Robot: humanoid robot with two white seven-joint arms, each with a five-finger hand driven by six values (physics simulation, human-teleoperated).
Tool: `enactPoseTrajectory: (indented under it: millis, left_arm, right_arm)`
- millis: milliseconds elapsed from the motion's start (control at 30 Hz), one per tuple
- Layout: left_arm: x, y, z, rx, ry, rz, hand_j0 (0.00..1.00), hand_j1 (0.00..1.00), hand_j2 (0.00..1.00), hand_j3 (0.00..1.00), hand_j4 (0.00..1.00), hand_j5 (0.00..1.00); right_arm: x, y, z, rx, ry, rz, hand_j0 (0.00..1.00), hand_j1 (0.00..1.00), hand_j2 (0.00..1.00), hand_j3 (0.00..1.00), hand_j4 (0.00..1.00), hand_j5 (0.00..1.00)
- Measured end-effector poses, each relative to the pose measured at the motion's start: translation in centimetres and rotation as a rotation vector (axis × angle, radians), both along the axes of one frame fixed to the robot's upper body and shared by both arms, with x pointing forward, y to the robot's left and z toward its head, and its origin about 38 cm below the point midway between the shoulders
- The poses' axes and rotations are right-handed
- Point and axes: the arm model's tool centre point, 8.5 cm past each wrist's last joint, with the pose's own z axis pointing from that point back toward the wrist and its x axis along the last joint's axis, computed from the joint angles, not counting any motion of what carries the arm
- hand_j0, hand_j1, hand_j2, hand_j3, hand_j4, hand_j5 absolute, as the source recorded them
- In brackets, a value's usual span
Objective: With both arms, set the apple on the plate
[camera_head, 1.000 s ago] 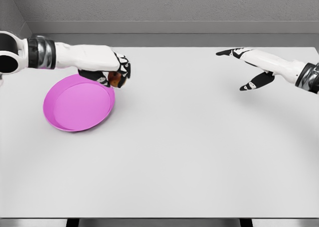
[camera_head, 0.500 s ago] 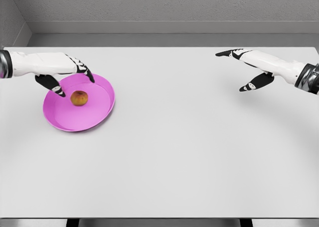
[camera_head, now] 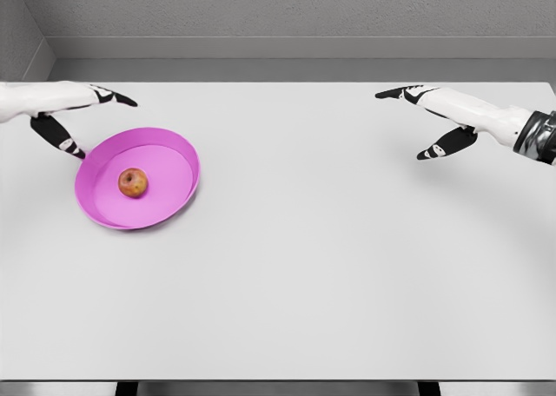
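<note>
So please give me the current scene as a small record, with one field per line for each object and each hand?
fruit: small red-yellow apple, lying inside the plate, left of its middle
dish: round magenta plate, on the table's left part
surface: flat white table
left hand: open, holding nothing, at the plate's upper left rim
right hand: open, holding nothing, above the table's far right
task state: apple on plate

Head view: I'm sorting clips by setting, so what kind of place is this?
Probably a simulated tabletop test scene, not a real room: a bare white table against plain grey walls, holding only a magenta plate with an apple on it, rendered with flat, clean surfaces.
</note>
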Motion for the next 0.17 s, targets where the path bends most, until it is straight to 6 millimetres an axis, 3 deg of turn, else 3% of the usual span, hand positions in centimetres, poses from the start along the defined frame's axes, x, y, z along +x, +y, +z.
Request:
enactPoseTrajectory:
  millis: [167]
  left_arm:
    - [0.1, 1.6, -0.3, -0.007, 0.011, 0.053, 1.00, 1.00, 1.00, 1.00, 1.00, 1.00]
  right_arm:
    - [0.0, 0.1, 0.0, 0.000, -0.001, 0.002, 1.00, 1.00, 1.00, 1.00, 1.00, 1.00]
